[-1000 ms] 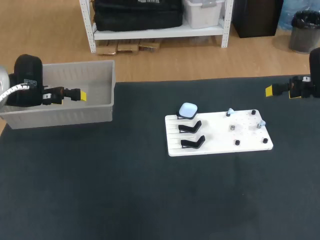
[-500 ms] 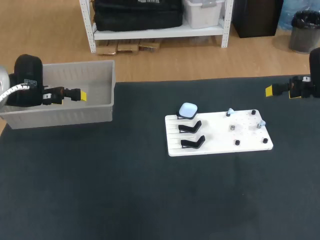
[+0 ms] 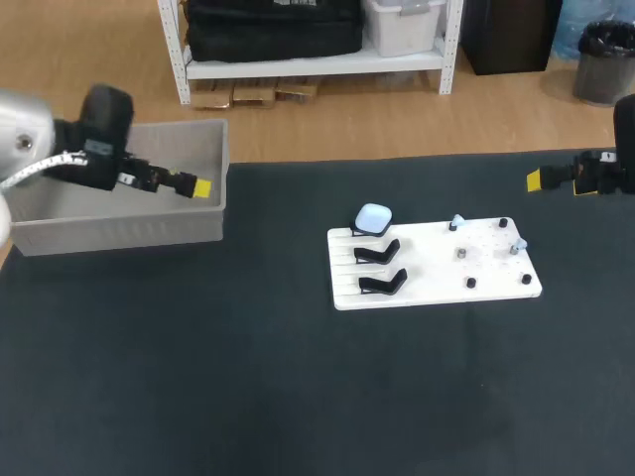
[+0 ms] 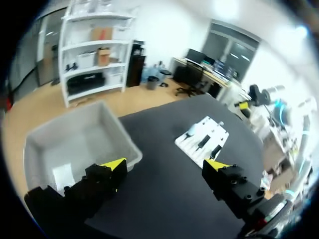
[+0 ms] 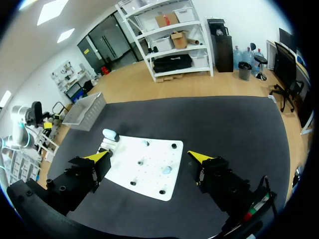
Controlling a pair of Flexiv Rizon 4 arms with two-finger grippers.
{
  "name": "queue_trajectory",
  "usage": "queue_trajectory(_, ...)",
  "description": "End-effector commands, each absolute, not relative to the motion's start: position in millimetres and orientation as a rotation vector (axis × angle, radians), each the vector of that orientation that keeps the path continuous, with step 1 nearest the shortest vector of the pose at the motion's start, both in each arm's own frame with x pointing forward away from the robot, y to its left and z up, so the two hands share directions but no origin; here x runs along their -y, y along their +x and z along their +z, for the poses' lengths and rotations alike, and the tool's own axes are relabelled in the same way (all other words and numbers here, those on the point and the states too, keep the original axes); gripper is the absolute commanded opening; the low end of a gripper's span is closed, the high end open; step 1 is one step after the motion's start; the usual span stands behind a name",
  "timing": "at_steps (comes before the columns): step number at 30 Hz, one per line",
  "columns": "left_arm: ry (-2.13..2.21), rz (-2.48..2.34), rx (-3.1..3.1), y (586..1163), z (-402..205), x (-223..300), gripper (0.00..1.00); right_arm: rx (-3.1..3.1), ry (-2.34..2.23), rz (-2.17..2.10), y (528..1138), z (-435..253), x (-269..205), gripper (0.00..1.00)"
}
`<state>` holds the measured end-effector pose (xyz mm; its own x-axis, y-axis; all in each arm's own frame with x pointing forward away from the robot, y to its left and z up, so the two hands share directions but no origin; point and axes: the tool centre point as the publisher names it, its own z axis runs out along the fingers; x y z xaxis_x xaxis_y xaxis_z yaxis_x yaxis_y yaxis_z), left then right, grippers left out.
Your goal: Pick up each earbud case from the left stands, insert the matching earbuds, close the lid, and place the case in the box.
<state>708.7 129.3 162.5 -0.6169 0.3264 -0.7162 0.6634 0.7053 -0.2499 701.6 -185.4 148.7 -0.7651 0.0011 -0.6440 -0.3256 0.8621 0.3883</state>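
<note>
A pale blue earbud case (image 3: 374, 218) sits shut on the rearmost of three black stands on the left of a white board (image 3: 427, 263); the two nearer stands (image 3: 381, 268) are bare. Small pale blue earbuds (image 3: 457, 221) rest on the board's right part among black pegs. My left gripper (image 3: 201, 187) hangs open over the right wall of the grey box (image 3: 119, 230), nothing between its fingers. My right gripper (image 3: 536, 179) stands open and empty right of the board. The right wrist view has the case (image 5: 109, 134), the board (image 5: 149, 174) and an earbud (image 5: 167, 170) ahead of the gripper (image 5: 149, 157).
The grey box (image 4: 75, 134) stands at the table's back left corner, with something small and white on its floor. The board (image 4: 204, 142) lies well to the right of my left gripper (image 4: 164, 167). Dark table mat spreads wide in front of the board and box.
My left arm has swung to the right, carrying its open gripper from inside the box toward the box's right wall. The right arm, board and case have not moved.
</note>
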Motion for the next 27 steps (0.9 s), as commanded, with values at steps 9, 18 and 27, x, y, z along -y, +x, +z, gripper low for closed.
queue_trajectory(9,1.247,-0.742,-1.948,731,151,-80,1.0,-2.371,-0.234,0.643,701,149,185,1.0)
queue_trajectory(18,1.42,-0.773,-1.818,738,143,-42,1.0,-2.371,-0.234,0.643,701,149,185,1.0)
queue_trajectory(27,1.532,-0.84,-1.724,745,128,-11,1.0,-2.371,-0.234,0.643,701,149,185,1.0)
